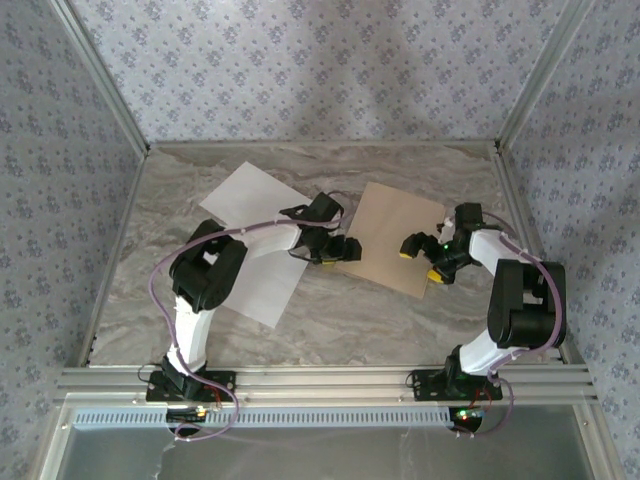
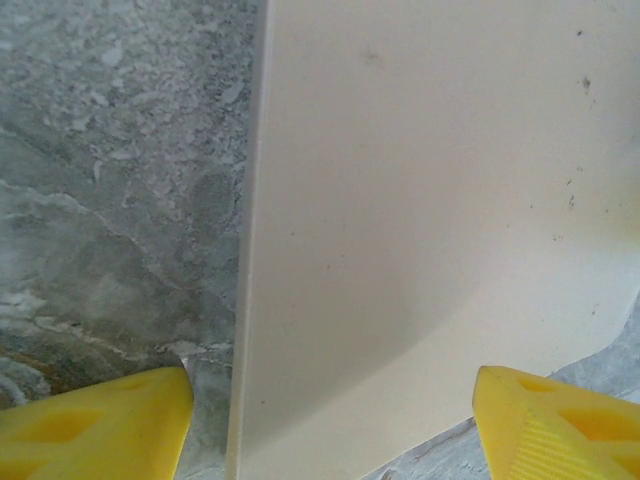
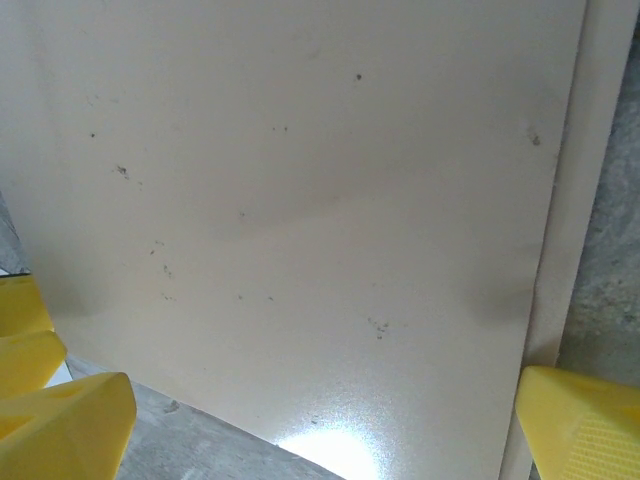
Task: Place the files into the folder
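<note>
folder (image 1: 393,240) lies shut on the table (image 1: 400,320), right of centre. left gripper (image 1: 335,250) at its left edge, fingers spread. right gripper (image 1: 423,265) at its right edge, spread wide too. files (image 1: 250,195) lie off left.

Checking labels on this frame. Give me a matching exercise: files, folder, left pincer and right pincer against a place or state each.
Things:
1. files
2. folder
3. left pincer
4. right pincer

Place or state:
A. open, at the folder's right edge
B. white, on the table, left of the folder
C. open, at the folder's left edge
D. tan, flat between the two pincers

Pairs: 1-B, 2-D, 3-C, 4-A
</note>
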Controlling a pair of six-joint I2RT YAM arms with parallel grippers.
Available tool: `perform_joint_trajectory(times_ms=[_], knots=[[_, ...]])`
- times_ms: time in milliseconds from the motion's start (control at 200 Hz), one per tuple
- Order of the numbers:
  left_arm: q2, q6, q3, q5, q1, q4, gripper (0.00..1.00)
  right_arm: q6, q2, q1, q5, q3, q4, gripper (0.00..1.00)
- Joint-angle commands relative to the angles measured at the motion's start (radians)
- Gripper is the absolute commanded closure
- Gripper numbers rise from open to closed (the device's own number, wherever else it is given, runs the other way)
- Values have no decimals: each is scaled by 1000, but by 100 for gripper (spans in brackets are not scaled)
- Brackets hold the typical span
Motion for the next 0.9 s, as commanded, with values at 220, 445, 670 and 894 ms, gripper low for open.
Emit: perform_joint_trajectory(times_ms=[220,445,670,894], knots=[[-8,61,69,-12,47,-39,20,-15,51,-6,-8,25,13,0],[45,65,124,34,47,-22,26,-31,54,-5,-29,13,30,0],[83,68,159,53,34,-37,29,-28,51,-5,-91,5,69,0],[87,56,147,69,27,-23,30,-14,55,-4,-170,10,112,0]])
